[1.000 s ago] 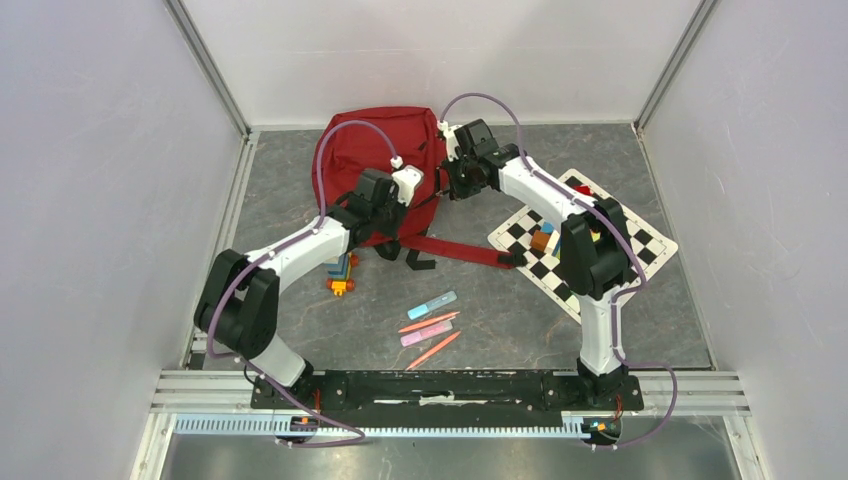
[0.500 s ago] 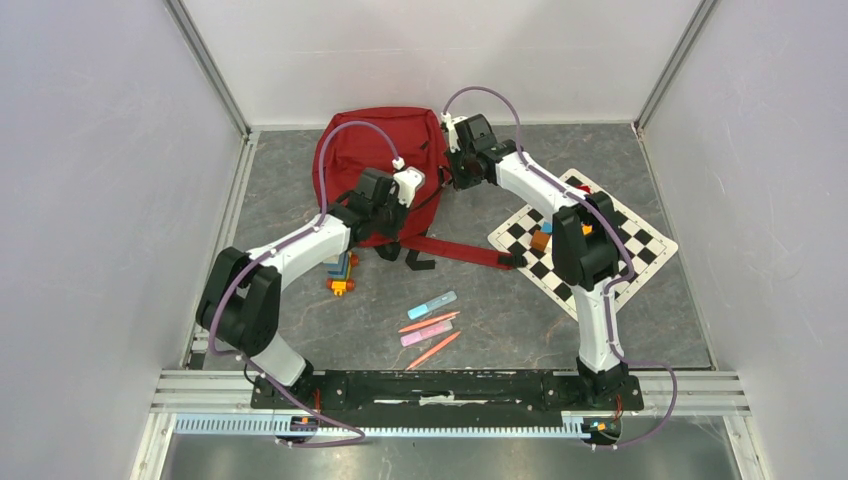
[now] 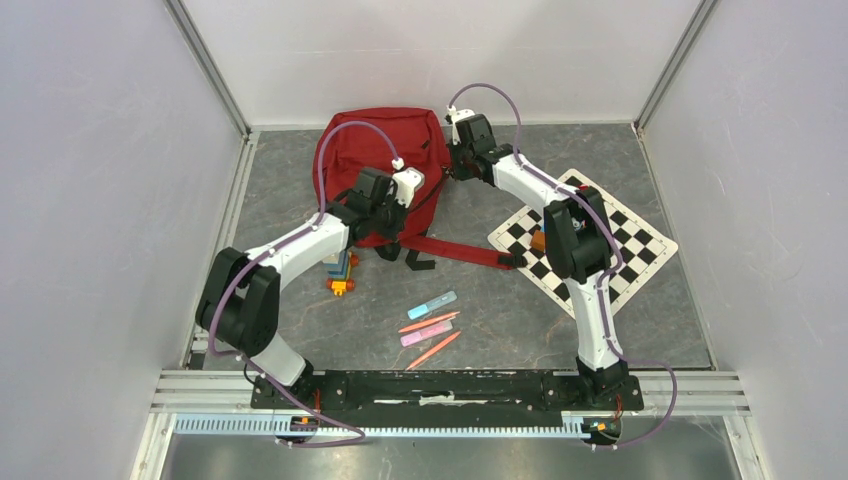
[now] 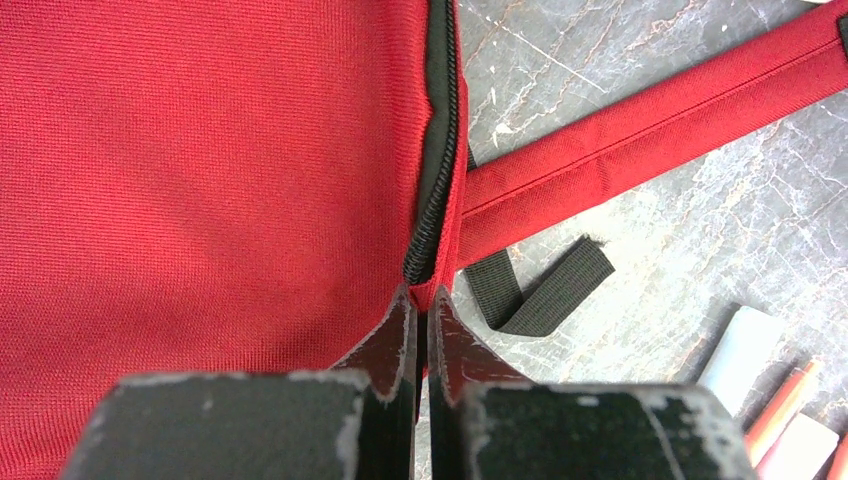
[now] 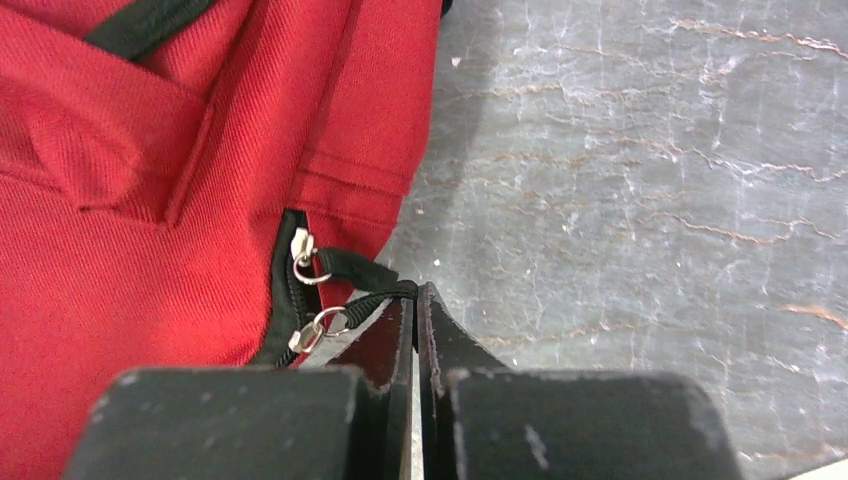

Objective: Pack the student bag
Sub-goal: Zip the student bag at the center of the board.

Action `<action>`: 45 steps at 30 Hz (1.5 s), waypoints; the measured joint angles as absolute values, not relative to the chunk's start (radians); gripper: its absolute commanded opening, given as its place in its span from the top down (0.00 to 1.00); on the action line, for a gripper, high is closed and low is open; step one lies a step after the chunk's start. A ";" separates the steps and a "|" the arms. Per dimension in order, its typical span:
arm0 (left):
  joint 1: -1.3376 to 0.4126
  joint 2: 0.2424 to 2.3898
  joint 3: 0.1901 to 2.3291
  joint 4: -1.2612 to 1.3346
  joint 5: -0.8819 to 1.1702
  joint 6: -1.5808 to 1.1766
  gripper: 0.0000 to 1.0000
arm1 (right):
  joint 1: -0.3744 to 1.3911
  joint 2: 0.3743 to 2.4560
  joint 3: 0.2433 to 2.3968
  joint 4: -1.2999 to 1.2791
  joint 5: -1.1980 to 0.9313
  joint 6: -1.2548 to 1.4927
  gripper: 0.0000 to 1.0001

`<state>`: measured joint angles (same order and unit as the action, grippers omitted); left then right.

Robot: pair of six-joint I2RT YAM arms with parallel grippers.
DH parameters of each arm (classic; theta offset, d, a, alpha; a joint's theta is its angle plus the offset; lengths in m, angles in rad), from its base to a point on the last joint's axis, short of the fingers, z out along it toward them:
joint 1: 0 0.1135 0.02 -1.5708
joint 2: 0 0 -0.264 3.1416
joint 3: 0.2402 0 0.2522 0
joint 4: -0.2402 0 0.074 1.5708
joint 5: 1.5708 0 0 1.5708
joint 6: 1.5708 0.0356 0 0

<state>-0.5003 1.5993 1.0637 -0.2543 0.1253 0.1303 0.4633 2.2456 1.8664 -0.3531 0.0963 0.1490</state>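
Note:
The student bag (image 3: pixel 365 150) is a dark red backpack lying flat at the back centre. My left gripper (image 3: pixel 402 208) is at the bag's near right edge. In the left wrist view it (image 4: pixel 422 295) is shut on the red fabric tab at the end of the black zipper (image 4: pixel 437 180) of the bag (image 4: pixel 200 150). My right gripper (image 3: pixel 453 165) is at the bag's right side. In the right wrist view it (image 5: pixel 415 292) is shut on a black cord zip pull (image 5: pixel 375 298) of the bag (image 5: pixel 120 200). A second slider with a ring (image 5: pixel 303 262) sits just above.
A red strap (image 3: pixel 455 250) trails right from the bag to a chessboard (image 3: pixel 640 240) with small blocks (image 3: pixel 545 238). A stack of coloured bricks (image 3: pixel 340 272) lies under the left forearm. Pens and markers (image 3: pixel 430 322) lie nearer the bases. Metal rails edge the floor.
My right gripper has moved toward the back along the bag's right edge, still shut on the zip pull, and its elbow has swung left. The left arm has hardly moved.

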 measured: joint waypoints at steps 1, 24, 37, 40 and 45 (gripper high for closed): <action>-0.500 1.598 1.065 -0.257 0.128 0.131 0.98 | 0.461 2.251 1.866 -0.343 0.096 0.155 1.00; -0.465 1.634 1.505 -0.522 0.097 0.070 0.00 | 0.359 2.160 1.677 -0.218 -0.056 0.182 0.25; -0.077 1.808 1.608 -0.620 0.084 -0.217 0.00 | 0.400 2.037 1.533 -0.142 -0.280 0.448 0.26; -0.047 1.821 1.598 -0.642 0.076 -0.239 0.00 | 0.422 2.039 1.518 -0.129 -0.327 0.504 0.26; -0.053 1.830 1.556 -0.660 0.052 -0.246 0.00 | 0.457 2.054 1.518 -0.104 -0.396 0.554 0.52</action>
<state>-0.0532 1.8297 1.5562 -0.6601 0.0521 -0.2462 0.4572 2.0541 1.5185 -0.1040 -0.3958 0.5545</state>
